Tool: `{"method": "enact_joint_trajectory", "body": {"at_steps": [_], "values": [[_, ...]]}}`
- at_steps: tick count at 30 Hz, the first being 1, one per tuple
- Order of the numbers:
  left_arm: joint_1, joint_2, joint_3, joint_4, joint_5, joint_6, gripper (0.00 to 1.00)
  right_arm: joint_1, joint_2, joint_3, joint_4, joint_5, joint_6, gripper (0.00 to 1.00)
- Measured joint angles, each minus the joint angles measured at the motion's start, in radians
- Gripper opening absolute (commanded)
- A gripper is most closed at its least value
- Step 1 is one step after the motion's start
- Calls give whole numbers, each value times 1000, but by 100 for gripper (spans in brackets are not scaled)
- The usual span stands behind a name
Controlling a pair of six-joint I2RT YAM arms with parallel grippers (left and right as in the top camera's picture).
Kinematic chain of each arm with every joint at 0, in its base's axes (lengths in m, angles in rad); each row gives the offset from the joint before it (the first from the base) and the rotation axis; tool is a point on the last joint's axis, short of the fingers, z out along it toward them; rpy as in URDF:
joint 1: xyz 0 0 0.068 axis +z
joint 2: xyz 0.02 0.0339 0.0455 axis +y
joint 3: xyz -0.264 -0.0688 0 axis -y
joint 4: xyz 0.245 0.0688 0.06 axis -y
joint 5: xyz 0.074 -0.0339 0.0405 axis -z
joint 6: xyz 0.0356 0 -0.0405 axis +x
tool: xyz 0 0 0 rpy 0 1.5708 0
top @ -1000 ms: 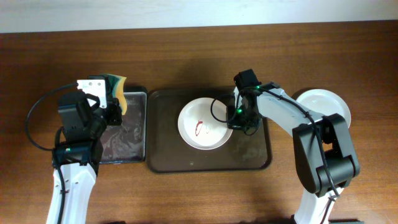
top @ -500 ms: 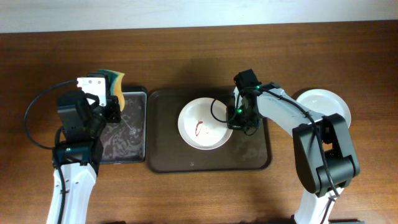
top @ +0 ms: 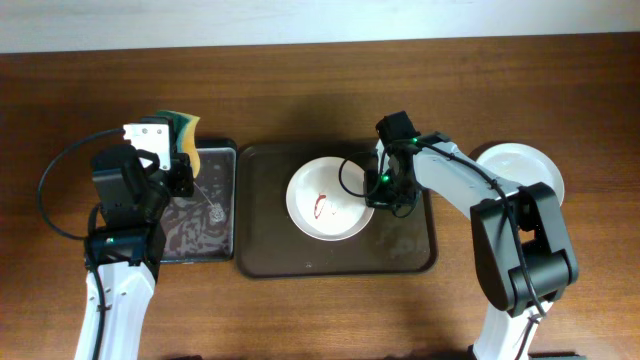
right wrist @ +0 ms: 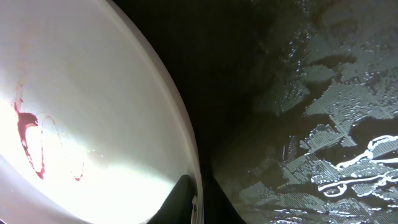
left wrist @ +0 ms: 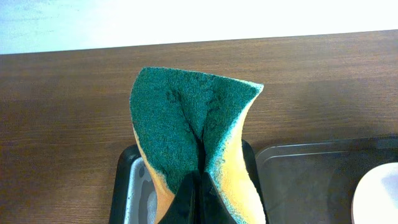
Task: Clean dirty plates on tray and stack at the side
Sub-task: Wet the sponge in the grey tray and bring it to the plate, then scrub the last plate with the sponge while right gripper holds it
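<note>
Brown wooden table (top: 320, 90): dark brown rectangular tray (top: 270, 255) holds 1 red-smeared white round plate (top: 325, 200), right gripper (top: 378, 192) clamped on its rim. Left gripper (left wrist: 196, 196) pinches green-yellow sponge (left wrist: 186, 124) over small black tray (top: 195, 240).

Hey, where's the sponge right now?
In the overhead view the sponge is on the left, pinched in the left gripper over the far end of the small black tray.

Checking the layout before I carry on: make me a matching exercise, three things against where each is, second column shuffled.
1 sponge; 2 smeared plate; 3 plate with no visible smear.
A on the table, right of the brown tray; B held in the left gripper, by the black tray; C on the brown tray, right gripper at its rim.
Pairs: 1-B, 2-C, 3-A.
</note>
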State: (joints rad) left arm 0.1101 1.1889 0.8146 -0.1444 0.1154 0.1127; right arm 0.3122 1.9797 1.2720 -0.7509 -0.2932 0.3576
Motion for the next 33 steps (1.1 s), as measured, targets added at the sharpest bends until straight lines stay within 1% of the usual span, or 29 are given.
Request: {"method": "enact_joint_trajectory", "body": {"at_steps": [3, 7, 11, 13, 15, 19, 21, 22, 23, 26, 28, 31, 33], "values": [[-2, 0, 0, -10, -20, 0, 0, 0, 0, 0, 0, 0, 0, 9], [-3, 18, 0, -100, -62, -11, 0, 0, 0, 0, 0, 0, 0, 9], [-3, 127, 0, -187, -76, -88, 0, 0, 0, 0, -3, 0, 0, 10], [-3, 212, 0, -232, -79, -132, 0, 0, 0, 0, -3, 0, 0, 9], [-3, 254, -1, -257, -82, -146, 0, 0, 0, 0, -3, 0, 0, 9], [-3, 270, -1, -261, -82, -163, 0, 0, 0, 0, -4, 0, 0, 9], [-3, 264, -1, -261, -58, -163, 0, 2, 0, 0, -6, 0, 0, 8], [-3, 251, 1, -261, -20, -163, 0, 6, 0, 0, -11, 0, 1, 8], [-7, 236, 3, -259, 19, -164, 0, 13, 0, 0, -12, 1, 0, 4], [-75, 204, 24, -256, 118, -167, 0, 65, 0, 0, -10, 3, 3, 4], [-161, 203, 29, -257, 158, -193, 0, 93, 0, 0, -10, 2, 3, 4], [-278, 203, 29, -256, 178, -290, 0, 102, 0, 0, -8, 0, 4, 4], [-327, 218, 29, -256, 181, -360, 0, 102, 0, 0, -8, 0, 5, 4]]}}
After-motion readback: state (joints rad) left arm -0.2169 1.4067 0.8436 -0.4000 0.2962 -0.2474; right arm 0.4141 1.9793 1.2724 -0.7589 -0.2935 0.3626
